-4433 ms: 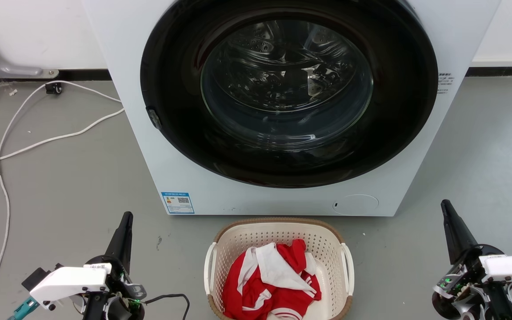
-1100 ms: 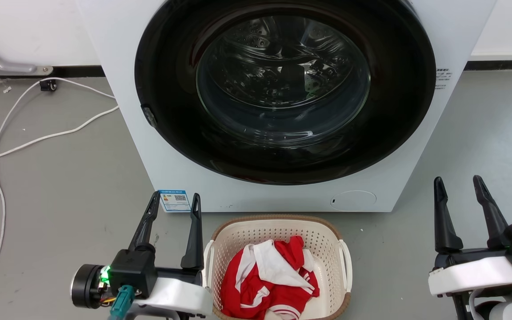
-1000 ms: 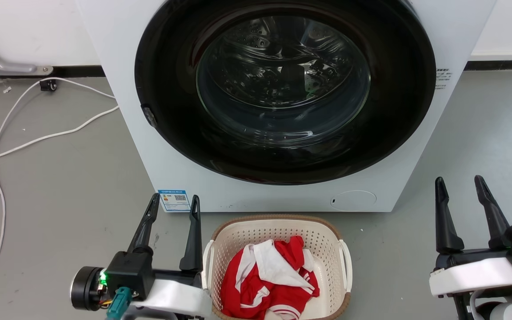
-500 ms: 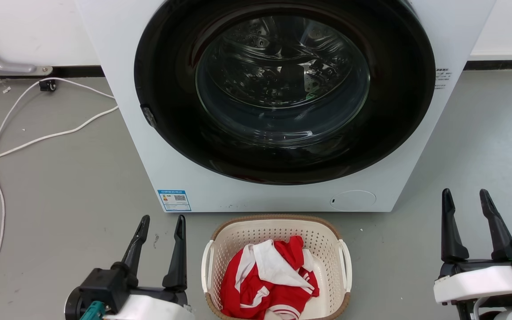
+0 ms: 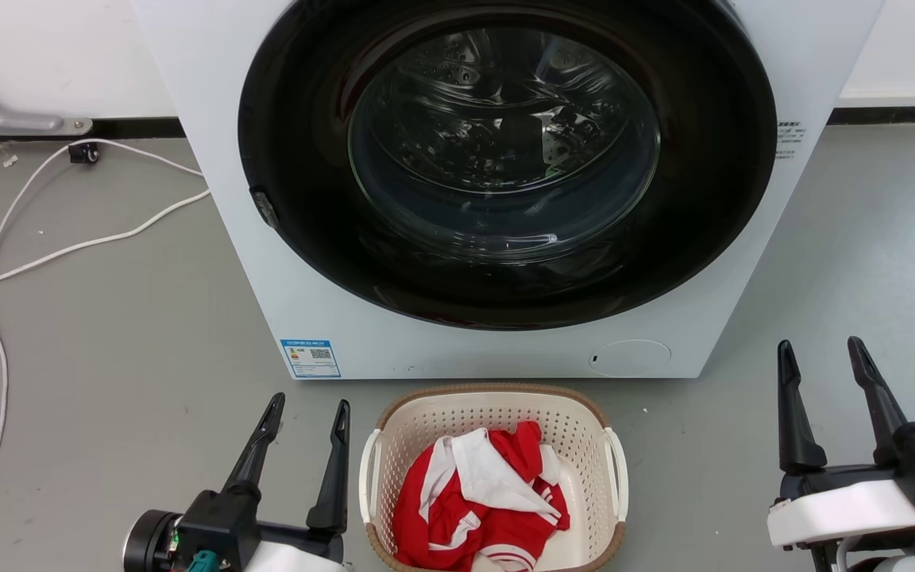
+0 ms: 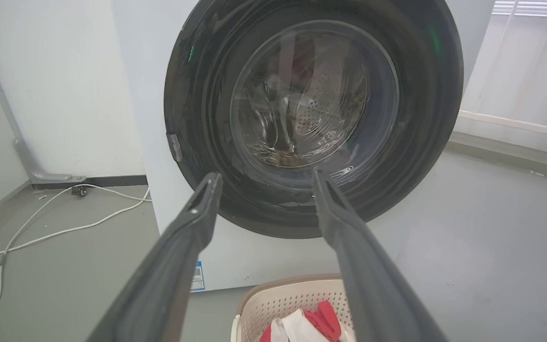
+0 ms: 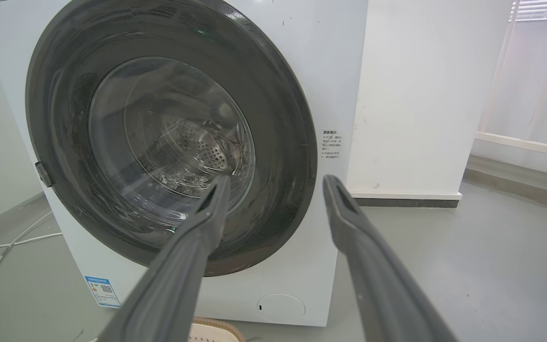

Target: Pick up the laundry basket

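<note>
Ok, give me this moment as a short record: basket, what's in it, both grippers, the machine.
basket: upright on the floor, in front of the washing machine, not gripped
contents: red and white clothing
left gripper: open, close beside the basket's left side, not on it
right gripper: open, well off to the basket's right
washing machine door: shut
also: white cable on the floor at left

Washing machine, white front panel: one blue-edged sticker at the lower left corner, carrying a QR code (its lettering is too small to read). Near the right edge, a short block of small dark print, likewise illegible.
</note>
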Motion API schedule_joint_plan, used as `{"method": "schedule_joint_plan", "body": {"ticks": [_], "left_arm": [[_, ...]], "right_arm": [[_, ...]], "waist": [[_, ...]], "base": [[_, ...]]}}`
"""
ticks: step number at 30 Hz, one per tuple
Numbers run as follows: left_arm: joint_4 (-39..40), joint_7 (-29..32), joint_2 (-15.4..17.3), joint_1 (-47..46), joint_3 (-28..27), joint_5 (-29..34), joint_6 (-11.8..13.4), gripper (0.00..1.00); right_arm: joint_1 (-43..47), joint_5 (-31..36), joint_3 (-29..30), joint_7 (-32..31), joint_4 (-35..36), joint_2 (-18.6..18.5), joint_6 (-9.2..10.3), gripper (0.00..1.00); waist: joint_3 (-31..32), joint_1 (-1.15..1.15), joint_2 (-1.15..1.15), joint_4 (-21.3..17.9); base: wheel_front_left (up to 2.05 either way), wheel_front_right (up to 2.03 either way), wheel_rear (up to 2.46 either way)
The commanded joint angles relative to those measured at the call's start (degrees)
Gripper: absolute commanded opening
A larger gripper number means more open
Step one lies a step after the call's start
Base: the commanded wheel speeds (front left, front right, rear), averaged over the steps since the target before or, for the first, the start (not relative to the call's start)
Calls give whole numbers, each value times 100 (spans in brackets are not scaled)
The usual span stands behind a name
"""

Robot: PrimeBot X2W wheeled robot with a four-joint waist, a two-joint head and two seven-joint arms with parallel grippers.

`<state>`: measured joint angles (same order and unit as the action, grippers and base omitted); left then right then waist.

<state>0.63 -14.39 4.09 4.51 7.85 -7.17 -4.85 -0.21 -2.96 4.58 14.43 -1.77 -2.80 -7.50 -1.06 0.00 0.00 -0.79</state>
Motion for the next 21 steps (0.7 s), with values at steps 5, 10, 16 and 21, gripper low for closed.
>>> {"method": "schedule_joint_plan", "body": {"ticks": [5,10,16,21], "left_arm": [[50,-91,-53,101,-47,326,-80,100],[29,-90,-77,95,-94,335,-118,100],[-4,-90,-99,97,-131,336,-157,100],[-29,-90,-108,48,-149,330,-183,100]], "right_arm": [[53,253,-27,83,26,-15,2,100],[47,215,-32,78,5,-15,2,100],[49,193,-17,78,-17,-15,2,100],[16,173,1,78,-22,-15,2,100]], "waist": [[8,0,0,-5],[4,0,0,-12],[-11,0,0,-11],[-53,0,0,2]], "base": [[0,0,0],[0,0,0],[0,0,0],[0,0,0]]}}
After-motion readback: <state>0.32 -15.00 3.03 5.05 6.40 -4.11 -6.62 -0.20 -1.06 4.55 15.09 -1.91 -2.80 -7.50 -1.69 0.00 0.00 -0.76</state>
